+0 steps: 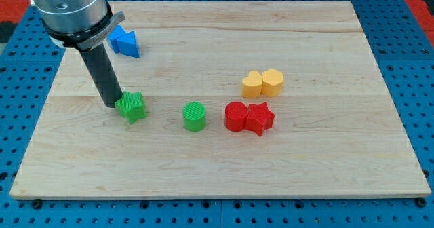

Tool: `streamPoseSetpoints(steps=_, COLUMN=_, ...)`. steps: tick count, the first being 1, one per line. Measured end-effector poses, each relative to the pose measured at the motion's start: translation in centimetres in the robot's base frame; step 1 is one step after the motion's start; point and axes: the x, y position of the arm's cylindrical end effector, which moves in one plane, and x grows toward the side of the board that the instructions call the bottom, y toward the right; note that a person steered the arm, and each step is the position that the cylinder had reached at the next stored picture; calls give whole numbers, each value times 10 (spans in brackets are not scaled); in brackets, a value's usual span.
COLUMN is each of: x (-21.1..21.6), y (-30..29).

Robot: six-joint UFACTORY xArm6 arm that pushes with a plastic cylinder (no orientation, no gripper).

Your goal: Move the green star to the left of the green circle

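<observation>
— Pale wood, that's the surface [203, 174]: a light planked wooden board sitting on a blue pegboard bench [420, 85]. Why is everything gathered mid-board?

— Judging by the layout, the blocks are kept where the rod can reach round them. The dark straight rod hangs from a grey metal cuff at the view's top left, and my tip [114, 106] rests on the board, touching the left edge of the green star-shaped block [131, 107].

— So the star sits where?

— Left of the green round cylinder block [194, 116], with a clear gap between them (roughly level, the star a shade higher in the view). I'd judge the task's arrangement nearly or already met; a nudge from that side would only close the gap.

— And the pincer?

— None fitted, so there is nothing wide, narrow or holding; only the rod pushes.

— The rest?

— Uninvolved. A red cylinder [235, 116] touches a red star block [260, 118] right of the circle; two yellow blocks [262, 83] (one heart-like) touch above them; a blue block [125, 41], shape unclear, lies beside the cuff.
</observation>
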Motion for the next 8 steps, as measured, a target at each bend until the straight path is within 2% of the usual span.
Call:
streamPoseSetpoints(steps=3, x=34, y=4)
streamPoseSetpoints(steps=4, x=9, y=-2)
streamPoseSetpoints(steps=5, x=4, y=-1)
streamPoseSetpoints(steps=7, x=11, y=23)
streamPoseSetpoints(steps=8, x=-17, y=21)
